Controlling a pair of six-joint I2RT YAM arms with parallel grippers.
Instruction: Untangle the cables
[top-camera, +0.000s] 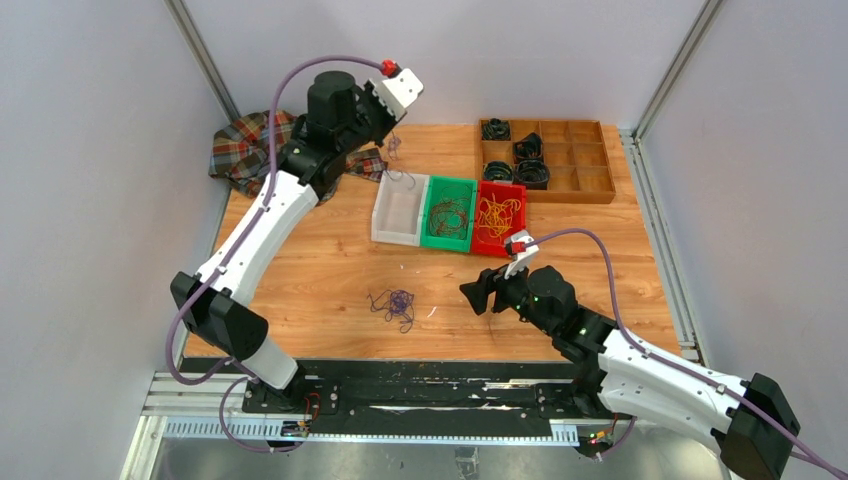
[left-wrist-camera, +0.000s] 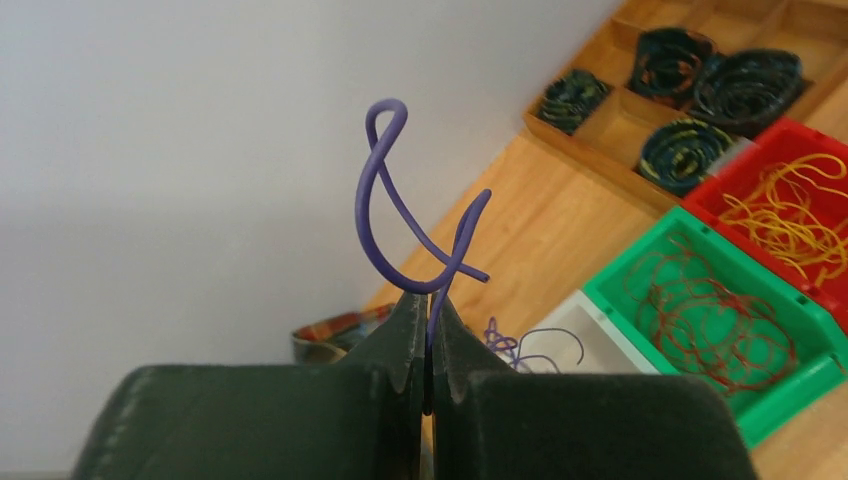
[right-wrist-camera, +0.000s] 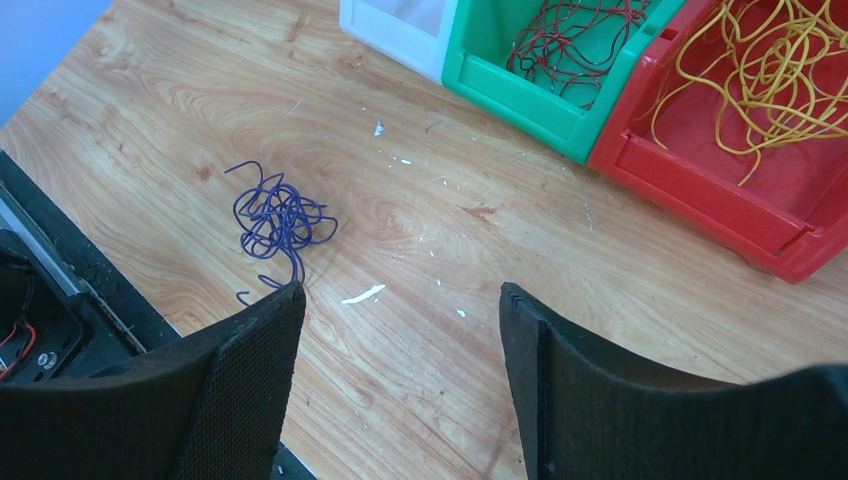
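Sorting looks well advanced, we judge: thin yellow-orange wires (top-camera: 497, 215) lie loose in the red plastic bin (top-camera: 500, 185), and dark reddish-brown wires (top-camera: 449, 216) fill the green plastic bin (top-camera: 445, 246) touching it at nine o'clock. The clear white plastic bin (top-camera: 398, 218), next along, holds almost nothing, though a curl of purple shows at its rim in the left wrist view.

What is left, by our reckoning, is the purple wire. The left gripper (left-wrist-camera: 428, 310) has its fingers pressed together on one looping purple strand (left-wrist-camera: 375, 195), lifted high above the light wooden table (top-camera: 320, 270), with the white bin at about six o'clock from it in the top view.

A small purple tangle (right-wrist-camera: 280, 218) lies apart on the bare wood. The right gripper (right-wrist-camera: 400, 295) hovers over the table with fingers wide apart and nothing between them; in its own view the tangle sits near, at about ten o'clock.
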